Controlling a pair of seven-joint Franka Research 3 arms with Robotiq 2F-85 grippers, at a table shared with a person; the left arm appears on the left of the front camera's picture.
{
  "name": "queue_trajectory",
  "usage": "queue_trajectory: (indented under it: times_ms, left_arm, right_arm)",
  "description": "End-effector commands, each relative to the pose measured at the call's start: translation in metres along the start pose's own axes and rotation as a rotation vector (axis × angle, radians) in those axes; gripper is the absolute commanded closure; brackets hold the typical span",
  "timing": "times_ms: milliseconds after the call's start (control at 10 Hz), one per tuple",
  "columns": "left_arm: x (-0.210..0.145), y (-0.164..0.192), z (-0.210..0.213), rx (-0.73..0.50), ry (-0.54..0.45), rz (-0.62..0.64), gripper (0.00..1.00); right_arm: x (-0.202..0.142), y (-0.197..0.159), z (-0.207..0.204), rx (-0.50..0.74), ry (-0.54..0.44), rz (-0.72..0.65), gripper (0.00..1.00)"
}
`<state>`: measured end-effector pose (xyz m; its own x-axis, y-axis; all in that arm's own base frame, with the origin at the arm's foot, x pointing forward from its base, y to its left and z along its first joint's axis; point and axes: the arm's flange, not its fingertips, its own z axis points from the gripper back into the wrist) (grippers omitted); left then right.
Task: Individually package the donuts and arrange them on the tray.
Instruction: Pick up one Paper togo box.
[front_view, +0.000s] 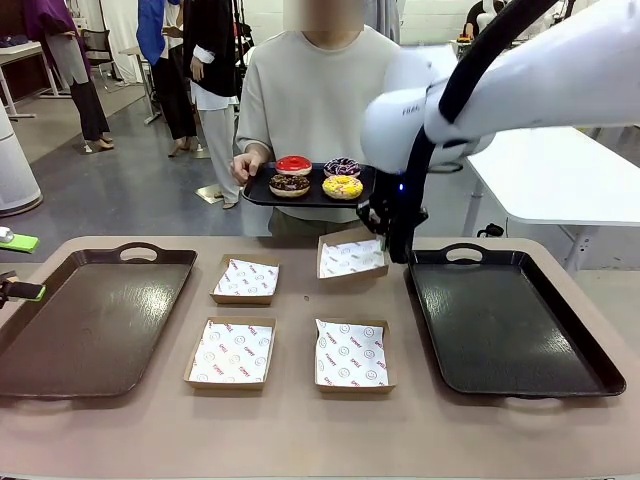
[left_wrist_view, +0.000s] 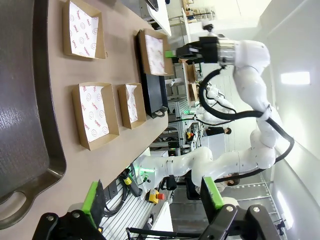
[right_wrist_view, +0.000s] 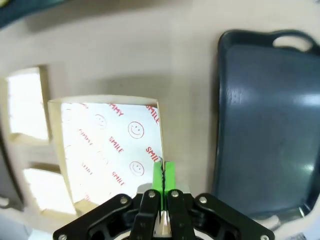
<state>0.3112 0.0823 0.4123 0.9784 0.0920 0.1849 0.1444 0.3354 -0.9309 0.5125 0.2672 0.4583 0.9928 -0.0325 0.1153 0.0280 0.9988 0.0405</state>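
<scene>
Currently right end effector (front_view: 386, 238) is clamped on the right edge of the far-right box (front_view: 350, 259), donuts (front_view: 342, 187) sit just beyond it on the person's held tray (front_view: 253, 192), so it's nearer than the open left end effector (left_wrist_view: 152, 195), well apart.

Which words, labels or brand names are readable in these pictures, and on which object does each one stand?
"SMILE": red, repeated on the paper liner of the cardboard box.
"...MMY": red, same liner; first letters unclear.
"FRAN...": grey, on the right arm; the rest is too small.
Print on the liners of the other three boxes: too small to read in the front view.
</scene>
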Motion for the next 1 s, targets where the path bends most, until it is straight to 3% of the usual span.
queue_trajectory:
  times_ms: [0, 300, 900]
  left_arm:
    - [0.000, -0.001, 0.001, -0.014, -0.005, -0.005, 0.00]
    - [0.000, -0.001, 0.001, -0.014, -0.005, -0.005, 0.00]
    - [0.000, -0.001, 0.001, -0.014, -0.005, -0.005, 0.00]
  right_arm:
    - [-0.003, 0.009, 0.025, -0.029, -0.030, -0.010, 1.00]
    - [0.000, 0.016, 0.060, -0.021, -0.053, -0.017, 1.00]
    - [-0.006, 0.016, 0.063, -0.001, -0.055, 0.014, 1.00]
